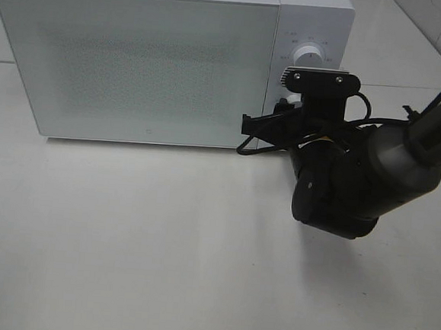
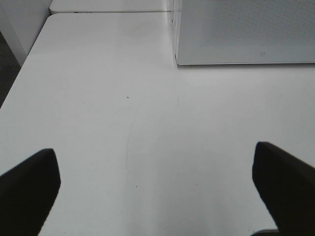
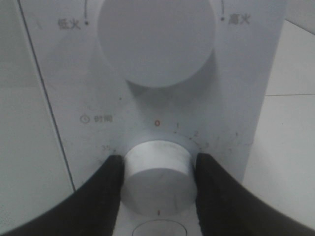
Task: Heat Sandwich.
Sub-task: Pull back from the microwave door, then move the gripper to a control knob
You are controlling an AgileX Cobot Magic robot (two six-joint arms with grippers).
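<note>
From up high: one white microwave (image 1: 137, 59) at the back of the white table (image 1: 161, 244), door shut flush. One black arm (image 1: 341, 182) is in shot, the right one, reaching in to the control panel at the oven's right end. One round dial (image 1: 308, 57) shows above the arm's camera bracket, and the bracket covers the panel below it. Over to the left wrist: the left gripper (image 2: 157, 196) hangs above bare tabletop with its jaws released and spread wide, two dark fingers (image 2: 27, 191), one at each edge of the shot, nothing between them. The microwave's lower front corner sits well beyond. Now the right wrist, close in on the panel: two dials here, a big upper one and a smaller lower dial (image 3: 157, 187) ringed with timer numbers. The right gripper (image 3: 157, 169) is clenched on that lower dial, two black fingers (image 3: 98, 196), one pressed to each side of it. And the sandwich? It shows in none of the three views, so its look and its place cannot be told.
</note>
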